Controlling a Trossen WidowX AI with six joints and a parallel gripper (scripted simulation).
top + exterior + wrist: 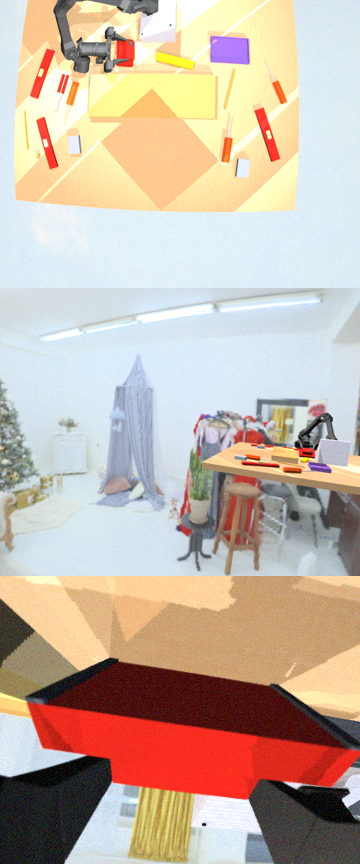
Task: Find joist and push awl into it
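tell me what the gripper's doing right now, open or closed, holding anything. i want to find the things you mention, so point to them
Gripper (pixel 127 50) (pixel 307 448) (pixel 183 762): closed on the red stud finder (pixel 124 55) (pixel 306 452) (pixel 185 743), one finger at each side, holding it.

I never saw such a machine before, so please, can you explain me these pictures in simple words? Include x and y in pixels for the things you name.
The machine is one black robot arm (pixel 63 31) (pixel 329 427) with a two-fingered pincer (pixel 127 50) (pixel 306 448) (pixel 183 762) at its end. The top picture looks down on the wooden table (pixel 162 186) (pixel 222 467); the exterior one shows the room from the side; the wrist one looks out between the fingers.

On the table lie a long pale-yellow panel (pixel 153 96) (pixel 284 456), a purple tray (pixel 229 50) (pixel 319 467), red levels, orange-handled tools and pencil-like sticks. The pincer holds a red device (pixel 124 53) (pixel 306 452) (pixel 200 746), probably the stud finder, beside the panel. Which tool is the awl, I cannot tell.
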